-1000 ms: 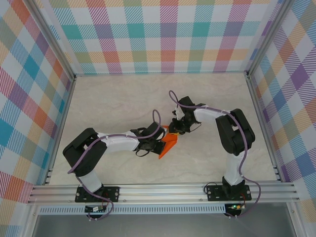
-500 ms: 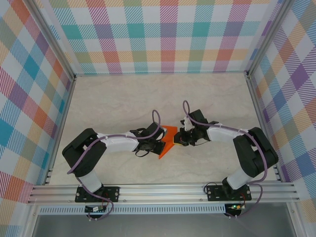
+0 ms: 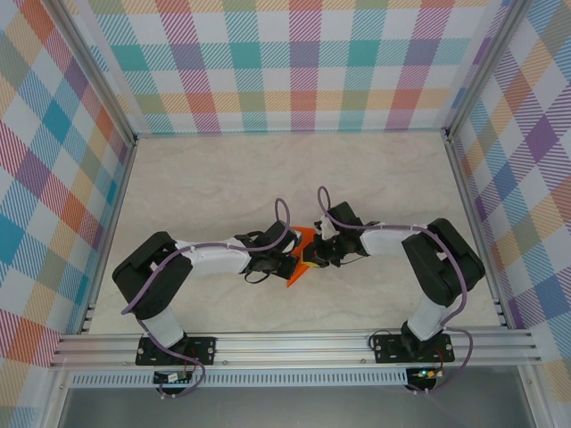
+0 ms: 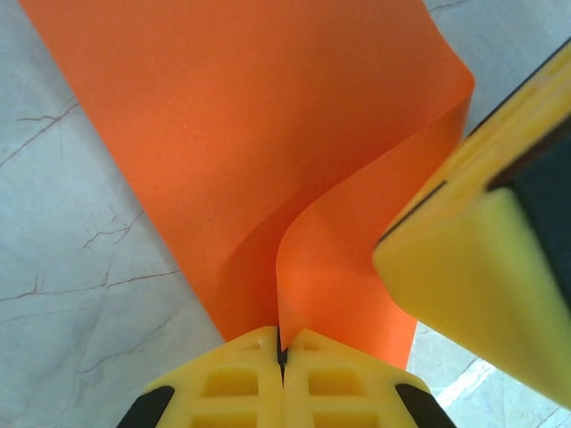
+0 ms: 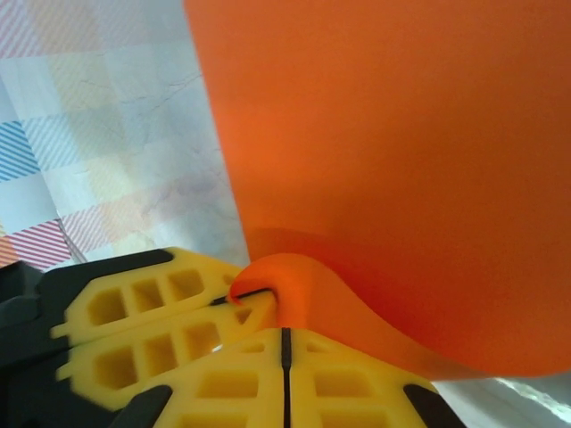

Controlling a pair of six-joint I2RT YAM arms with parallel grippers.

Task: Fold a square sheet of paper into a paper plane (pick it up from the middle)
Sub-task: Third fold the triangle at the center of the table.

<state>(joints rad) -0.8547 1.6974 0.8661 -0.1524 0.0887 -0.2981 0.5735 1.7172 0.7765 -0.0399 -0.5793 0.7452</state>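
Right now the thin bright orange sheet of paper (image 3: 303, 242) is between the two arms over the middle of the pale marbled table (image 3: 205, 178). From above it shows as a slanted orange shape. One corner points toward the far side and a narrower tip points toward the near rail. Whether that lower tip touches the table cannot be told.

The left claw (image 3: 287, 265) comes at the sheet from the left and the right claw (image 3: 316, 256) from the right, and the two almost meet at it.

On the left wrist camera the left claw's yellow fingers (image 4: 241, 383) are pressed together, with a pleat of the sheet pinched in the seam between them. The paper rises from there in a smooth curve, and a yellow finger of the right claw sits just beside it on the right.

On the right wrist camera the right claw's fingers (image 5: 339, 383) are likewise closed, resting against a curled edge of the sheet. The left claw's yellow fingers lie close against them on the left.
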